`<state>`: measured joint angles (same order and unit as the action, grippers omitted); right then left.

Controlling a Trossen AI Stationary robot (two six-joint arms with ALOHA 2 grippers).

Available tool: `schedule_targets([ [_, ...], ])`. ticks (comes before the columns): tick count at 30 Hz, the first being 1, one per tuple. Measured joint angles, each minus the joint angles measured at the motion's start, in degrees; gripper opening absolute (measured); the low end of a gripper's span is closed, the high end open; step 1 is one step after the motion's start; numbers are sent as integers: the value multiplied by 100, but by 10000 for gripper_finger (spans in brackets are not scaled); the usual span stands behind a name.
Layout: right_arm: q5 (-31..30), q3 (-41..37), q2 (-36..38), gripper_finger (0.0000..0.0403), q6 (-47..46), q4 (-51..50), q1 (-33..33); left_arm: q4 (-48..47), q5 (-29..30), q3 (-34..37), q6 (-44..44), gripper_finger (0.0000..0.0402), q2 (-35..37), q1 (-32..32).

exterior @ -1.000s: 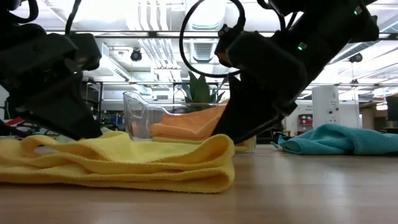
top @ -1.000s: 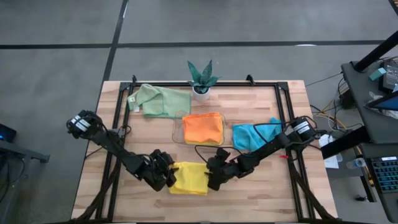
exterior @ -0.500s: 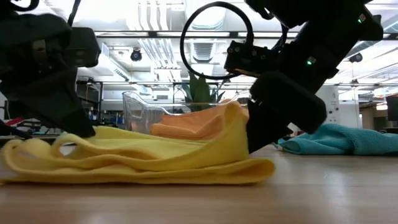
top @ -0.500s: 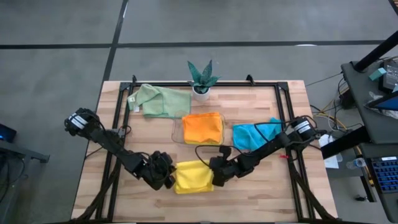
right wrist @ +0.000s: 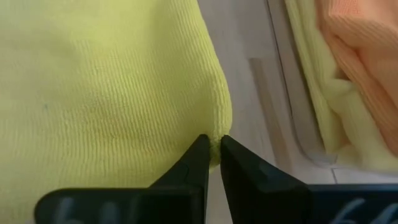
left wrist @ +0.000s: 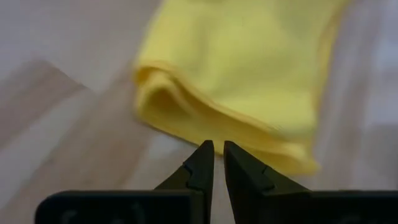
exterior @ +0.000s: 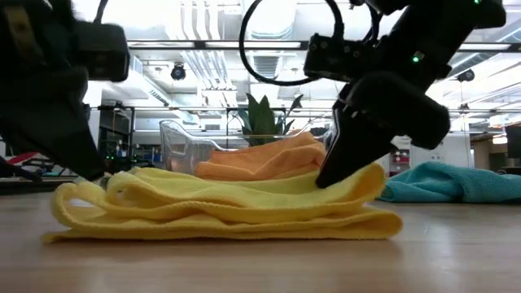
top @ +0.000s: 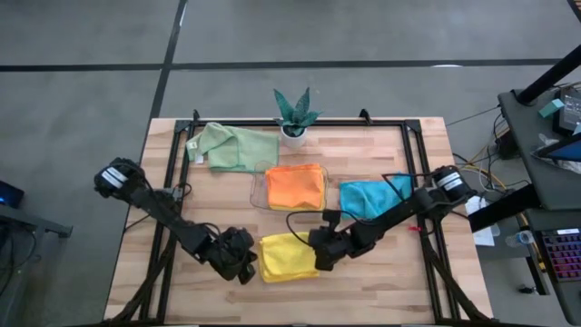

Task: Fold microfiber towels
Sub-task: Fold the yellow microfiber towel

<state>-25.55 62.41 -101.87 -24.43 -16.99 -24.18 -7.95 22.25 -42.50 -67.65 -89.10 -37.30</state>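
A folded yellow towel lies in several layers on the wooden table, near its front edge. My left gripper is shut at its left edge and my right gripper at its right edge. An orange towel lies on top of a pale yellow one in a clear tray. A teal-blue towel lies crumpled to the tray's right. A pale green one lies at the far left. My left gripper's shut fingertips are empty, just off the yellow towel's folded left edge, slanting down from the table's left. The towel's bottom layer lies on the table. My right gripper pinches the yellow towel's right edge between its two fingertips, slanting down from the table's right. The cloth puckers at the tips. The upper layers at that end are raised a little, and the bottom layer lies on the table.
A small potted plant stands at the table's far edge, behind the tray. Black rails run along the left and right sides. Bare wood shows at the front right.
Both grippers have shut, at the yellow towel's left and right edges. My right gripper has gone toward the table's right edge and rolled. The towel's right end rose, then came down flatter. The whole towel has slid a little toward the right.
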Motion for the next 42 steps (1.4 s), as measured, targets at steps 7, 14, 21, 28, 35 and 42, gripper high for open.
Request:
schedule_targets([
  [7,0,0,82,44,4,-56,-59,972,-361,-71,-93,26,11,-195],
  [14,-4,0,158,120,103,-132,-90,1325,-419,-27,-1054,88,-11,-179],
  [21,-21,-39,310,167,152,-251,-221,1346,207,-28,-1801,166,-266,-167],
  [28,-162,-102,322,170,115,-399,-352,1697,340,-37,-2034,179,-682,-92],
  [35,-170,-105,324,170,114,-380,-359,2244,182,-220,-1852,180,-1069,-91],
  [42,-211,-107,324,170,85,-374,-370,2241,-8,-440,-1680,177,-1369,-91],
])
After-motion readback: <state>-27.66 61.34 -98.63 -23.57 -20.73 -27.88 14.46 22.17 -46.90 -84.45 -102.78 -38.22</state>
